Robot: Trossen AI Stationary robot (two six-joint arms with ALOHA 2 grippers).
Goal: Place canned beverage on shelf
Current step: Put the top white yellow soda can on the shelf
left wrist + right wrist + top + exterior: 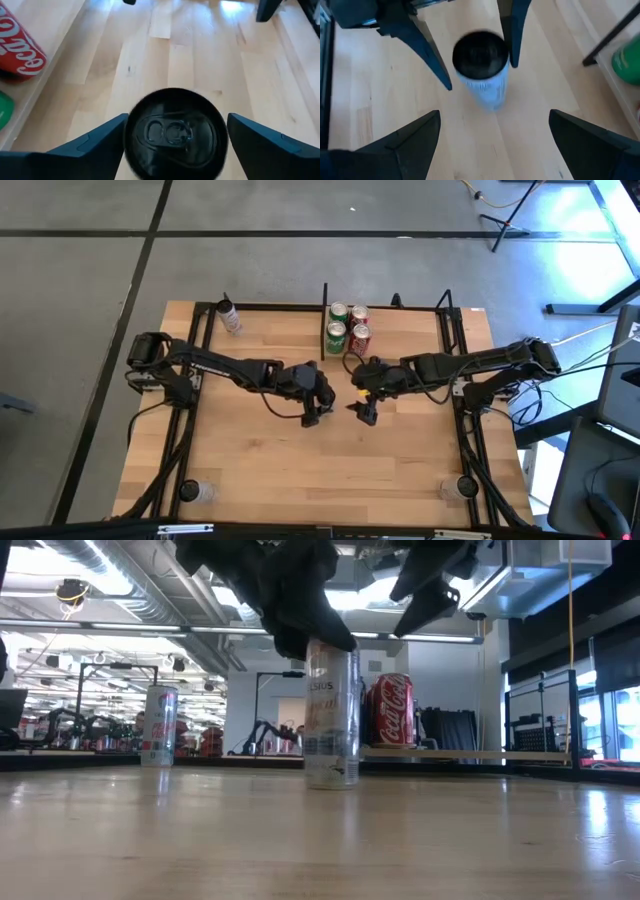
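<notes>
Grey floor (pixel 80 330) outside; ceiling ducts (pixel 120 585), bright windows (pixel 610 720) behind.

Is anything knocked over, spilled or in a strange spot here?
Nothing is tipped or spilled. The only oddity: one pale slim can stands upright alone mid-table, between the open fingers of the left gripper, while four cans sit tidily on the shelf and another can waits at the far left corner.

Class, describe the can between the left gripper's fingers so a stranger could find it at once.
Start at the shelf on the table's far edge, where green and red cans stand. Come toward the table's middle: a tall slim pale can stands alone, upright, under the left gripper. Its black top and slim shape set it apart.
</notes>
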